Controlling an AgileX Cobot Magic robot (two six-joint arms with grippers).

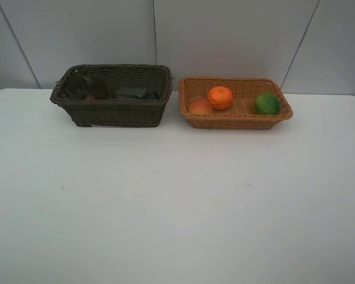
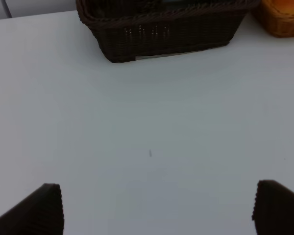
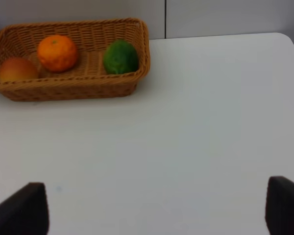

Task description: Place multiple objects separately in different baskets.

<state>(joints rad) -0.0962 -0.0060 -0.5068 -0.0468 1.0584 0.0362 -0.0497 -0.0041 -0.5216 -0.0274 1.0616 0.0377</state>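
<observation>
Orange [image 1: 220, 97], lime [image 1: 266, 103] and red fruit [image 1: 200, 106] sit in the tan basket [image 1: 235, 121] on the right. Dark things fill the brown basket [image 1: 115, 112] on the left. Both grippers [image 2: 154, 208] [image 3: 157, 205] hang wide apart, holding nothing. The sorting looks done, so nothing is left to grab.

The dark basket [image 1: 112, 94] hides most of its load behind its near wall: only dark shapes show above the rim, a rounded one at 9 o'clock [image 1: 80, 86] and a flat black one at 3 o'clock [image 1: 132, 93]; which items these are cannot be told. In the left wrist view the picture's edge cuts off that basket's rim and most of the tan basket [image 2: 281, 17]. Both tools, left tool [image 2: 157, 208] and right tool [image 3: 159, 208], show only fingertips.
</observation>
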